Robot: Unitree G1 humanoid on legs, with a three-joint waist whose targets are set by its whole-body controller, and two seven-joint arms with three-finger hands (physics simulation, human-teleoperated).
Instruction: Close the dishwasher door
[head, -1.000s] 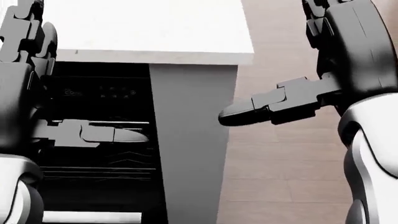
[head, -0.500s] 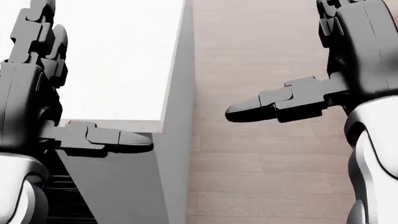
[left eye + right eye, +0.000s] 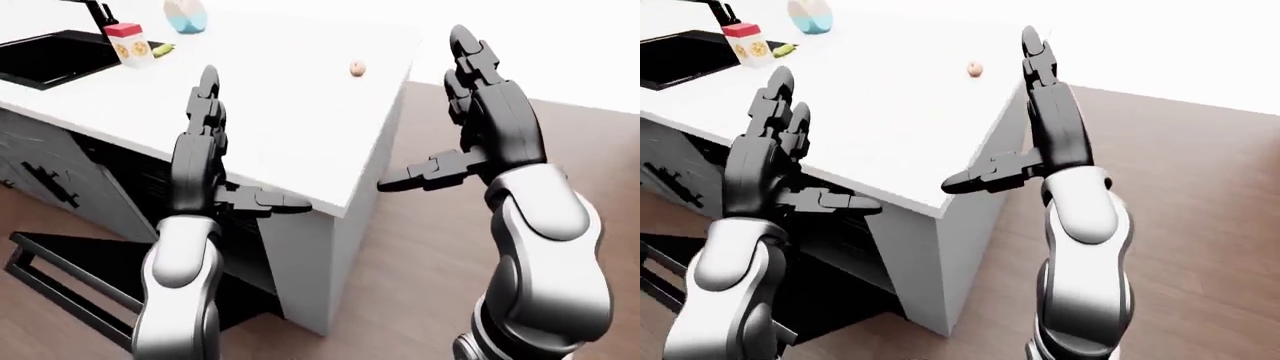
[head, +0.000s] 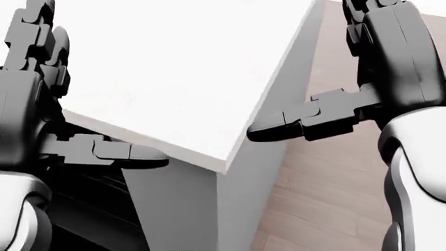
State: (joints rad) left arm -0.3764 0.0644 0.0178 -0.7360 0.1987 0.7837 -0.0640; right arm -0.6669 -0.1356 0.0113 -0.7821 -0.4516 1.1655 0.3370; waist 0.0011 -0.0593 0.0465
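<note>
White counter [image 3: 300,127] corner stands between both released robot hands, left [image 3: 205,127] and right [image 3: 480,97]; dishwasher door [image 3: 70,262] hangs open.

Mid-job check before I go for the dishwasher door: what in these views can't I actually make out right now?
- Dishwasher door: left-eye view, its right part hidden behind the left hand and forearm; its handle can be seen at the lower left.
- Dishwasher interior: head view, dark, racks unreadable, partly covered by the left arm.
- Small round item on the counter: too small to identify.
- Sink: cut off by the left edge.
- Right hand: open, touching nothing.
</note>
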